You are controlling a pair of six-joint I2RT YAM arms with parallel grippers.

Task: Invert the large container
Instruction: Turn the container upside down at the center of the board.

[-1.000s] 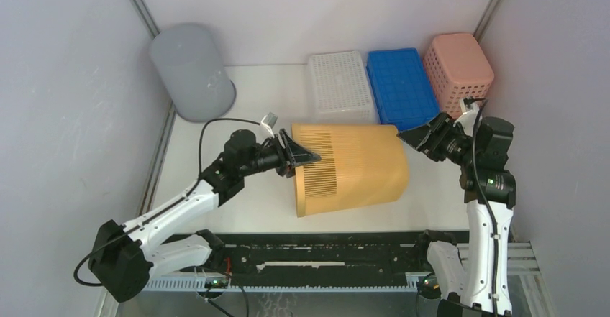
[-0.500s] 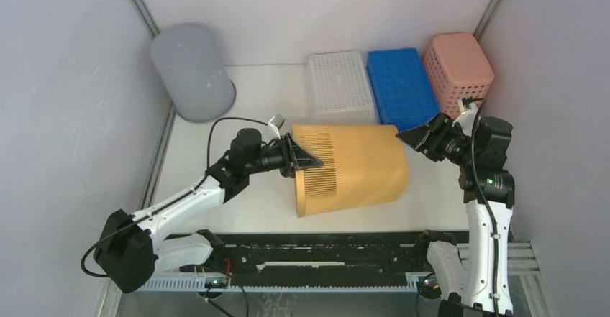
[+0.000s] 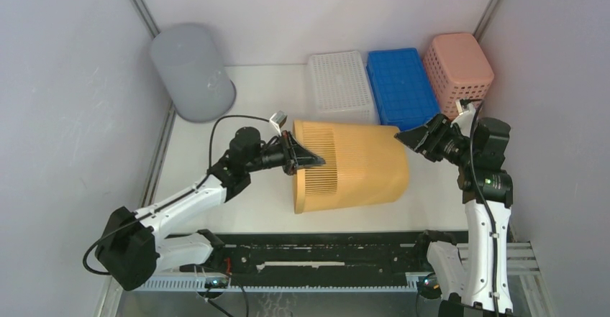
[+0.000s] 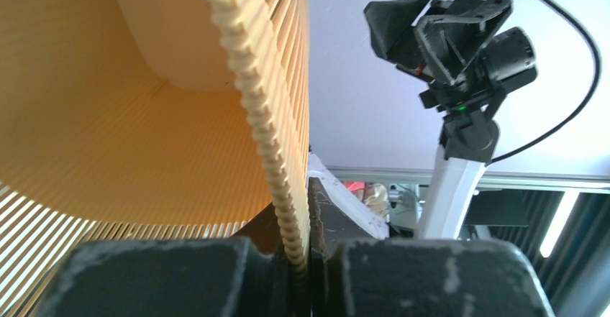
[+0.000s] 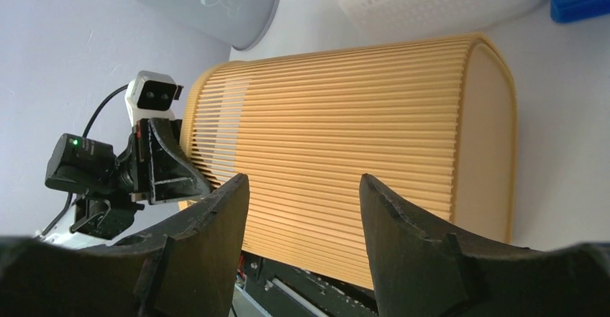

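**Large Container on Its Side, Rim Clamped by Left Gripper**

The large container (image 3: 352, 166), a yellow slatted basket, lies on its side at the centre of the table (image 3: 252, 94). Its open mouth faces 9 o'clock and its closed base faces 3 o'clock in the top view.

The left gripper (image 3: 306, 160) sits at the mouth, on the 10 o'clock part of the rim. Its jaws are closed on the rim wall, one finger inside the container and one outside. The left wrist view shows the ribbed edge pinched between the two pads.

The right gripper (image 5: 302, 187) is at 2 o'clock of the container, close to the far corner of the base. Its jaws stand partly apart and hold nothing. The views do not show whether a fingertip touches the container.

Along the far edge stand a grey bin (image 3: 191, 71) at 11 o'clock, a white basket (image 3: 341, 85) at 12 o'clock, a blue crate (image 3: 401, 87) just beside it, and a pink basket (image 3: 458, 64) at 1 o'clock.
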